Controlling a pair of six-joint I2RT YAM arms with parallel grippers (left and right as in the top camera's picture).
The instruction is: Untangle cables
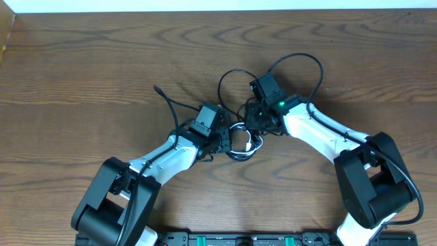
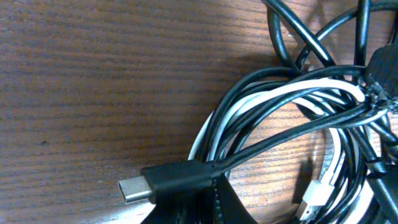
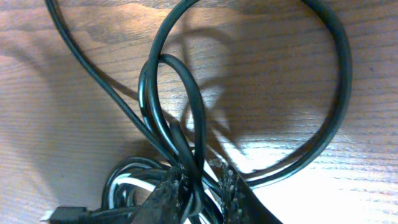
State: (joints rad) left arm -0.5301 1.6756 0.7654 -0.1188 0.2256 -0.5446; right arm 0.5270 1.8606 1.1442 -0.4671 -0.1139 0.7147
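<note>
Looking down from overhead, we are reaching both arms into the middle of a wooden table (image 1: 82, 61), where the black cable (image 1: 302, 57) and the white cable (image 1: 247, 139) are lying knotted together in a small bundle. Our left gripper (image 1: 227, 141) is pressing in at the bundle's left side and our right gripper (image 1: 254, 121) at its far right edge. Two loose black loops are spreading toward the far side, and one black tail is trailing off to the far left.

Moving to the left wrist view, we are seeing the coils close up. White strands are running between black ones. A black plug (image 2: 158, 180) is lying just over our own dark finger (image 2: 208, 208) at the near edge, and a white plug (image 2: 314, 198) is resting inside the coil to the right. We cannot tell whether this gripper is clamping anything.

Moving to the right wrist view, our two fingers (image 3: 165, 196) are still closing around a pinch of black cable strands. A narrow loop and a wide loop are lying beyond them on the wood.

We are judging this to be an early separating step, since the cords are not yet apart. The next move is calling for holding one side steady and drawing the black strands away slowly, watching that the loops are not tightening around the white cord.
</note>
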